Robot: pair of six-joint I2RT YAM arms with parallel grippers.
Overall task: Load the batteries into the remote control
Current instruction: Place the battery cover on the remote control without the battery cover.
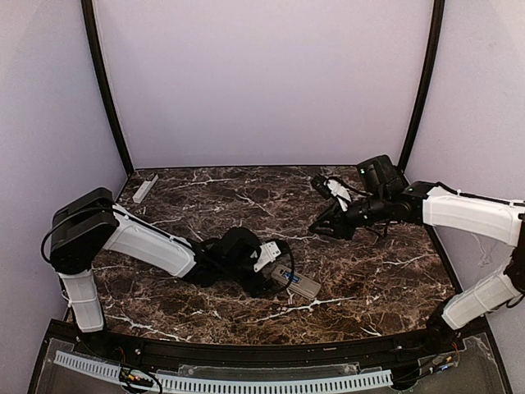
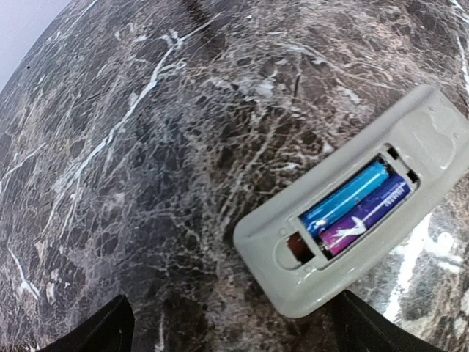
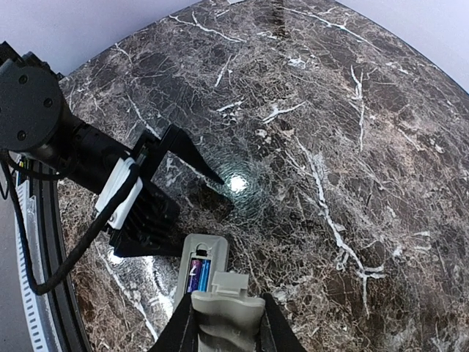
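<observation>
Lying back-up on the dark, white-veined marble table (image 1: pixel 246 193), the white oblong plastic remote control (image 2: pixel 410 147) sits at about six o'clock of the tabletop in the overhead view. Its compartment is open, and the two slim cylindrical batteries (image 2: pixel 344 198), one blue and one purple, rest side by side inside. Above it the left gripper (image 2: pixel 234 339) hangs with fingers spread wide and empty. Toward three o'clock, well apart from the remote control, the right gripper (image 3: pixel 223 323) has its fingers narrowed onto a flat pale grey plastic piece (image 3: pixel 223 304), probably the compartment lid. I judge the remote control light, rigid and smooth-shelled, so likely to skate on polished stone; take it across its long sides, clear of the opening. The batteries would roll if tipped out, and the thin lid probably has small brittle catches. The remote control's button face is turned down and unseen, and one end runs out of the left wrist view. A dark reddish patch at the compartment's seven o'clock end is unreadable, so I cannot tell whether both cells are fully seated. A narrow pale grey bar (image 1: pixel 145 188) lies at ten o'clock.
</observation>
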